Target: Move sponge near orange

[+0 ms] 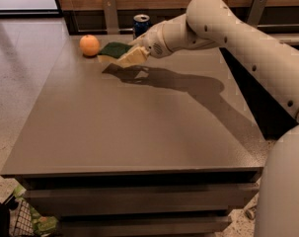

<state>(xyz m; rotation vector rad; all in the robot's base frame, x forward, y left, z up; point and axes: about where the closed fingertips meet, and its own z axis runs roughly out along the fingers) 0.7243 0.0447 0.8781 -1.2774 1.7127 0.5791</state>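
The sponge (pixel 114 49), dark green on top with pale yellow foam below, is held by my gripper (pixel 130 56) just above the table at the far left, a short way right of the orange (pixel 90 45). The orange sits on the table near the far left corner. The gripper reaches in from the right on my white arm (pixel 223 26) and is shut on the sponge's right end. The sponge's shadow falls on the table just below it.
A blue soda can (pixel 141 23) stands at the table's far edge behind the gripper. The grey table (pixel 134 127) has its left edge close to the orange. A wooden wall with metal brackets lies behind. A basket sits on the floor at lower left.
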